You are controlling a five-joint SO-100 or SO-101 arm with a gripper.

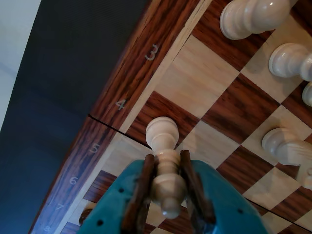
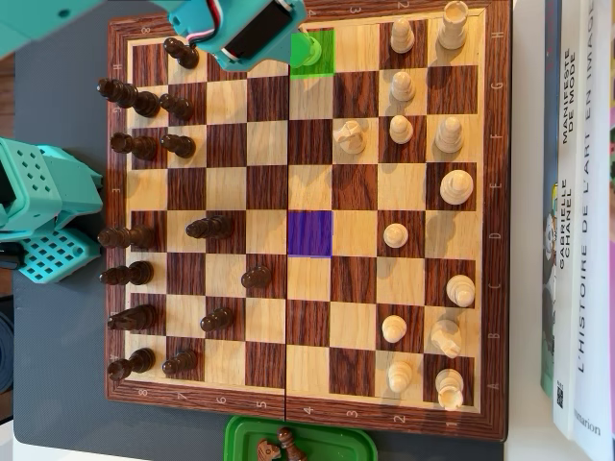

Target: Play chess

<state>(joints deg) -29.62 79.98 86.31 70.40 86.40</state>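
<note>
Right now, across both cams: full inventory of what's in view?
chessboard: 1, brown and cream wood, centre of the overhead view
white pieces: about 13, cream, right half of the board
dark pieces: roughly a dozen, dark brown, left half
highlighted squares: 2, green at the top edge, purple mid-board
tray: 1, green, below the board
captured pieces: at least 1, dark, in the tray
books: at least 2, pale spines, right edge
mat: 1, dark grey, under the board
arm: 1, teal, left and top
end effector: 1, teal, closed on a white queen

free: middle files of board [image 2: 309, 192] open | blocked: dark pieces [image 2: 144, 101] left, white pieces [image 2: 447, 134] right
</note>
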